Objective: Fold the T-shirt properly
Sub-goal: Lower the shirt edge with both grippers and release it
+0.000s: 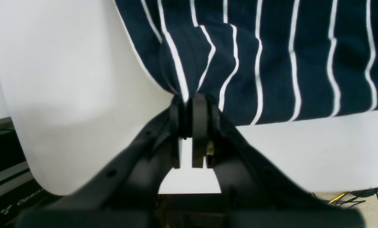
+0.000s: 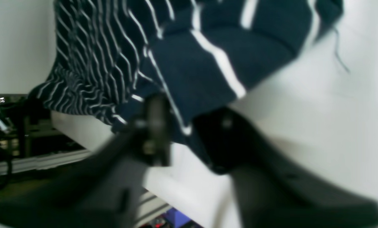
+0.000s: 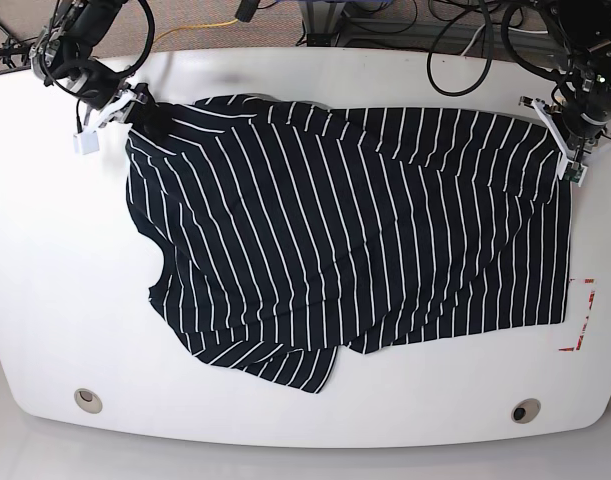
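The T-shirt (image 3: 355, 230), very dark navy with thin white stripes, lies spread sideways on the white table (image 3: 45, 260), with some wrinkles and one sleeve folded under at the front. My left gripper (image 3: 568, 160) is at the far right corner of the shirt. In the left wrist view the left gripper (image 1: 189, 101) is shut on that corner of the T-shirt (image 1: 271, 63). My right gripper (image 3: 135, 105) is at the far left corner. The right wrist view is blurred and shows the right gripper (image 2: 184, 133) with a thick fold of the T-shirt (image 2: 192, 63) between its jaws.
Cables (image 3: 455, 40) and equipment lie beyond the table's far edge. A red corner mark (image 3: 585, 315) is on the table at the right. Two round holes (image 3: 86, 399) (image 3: 526, 411) sit near the front edge. A dark box (image 1: 5, 177) stands below the table.
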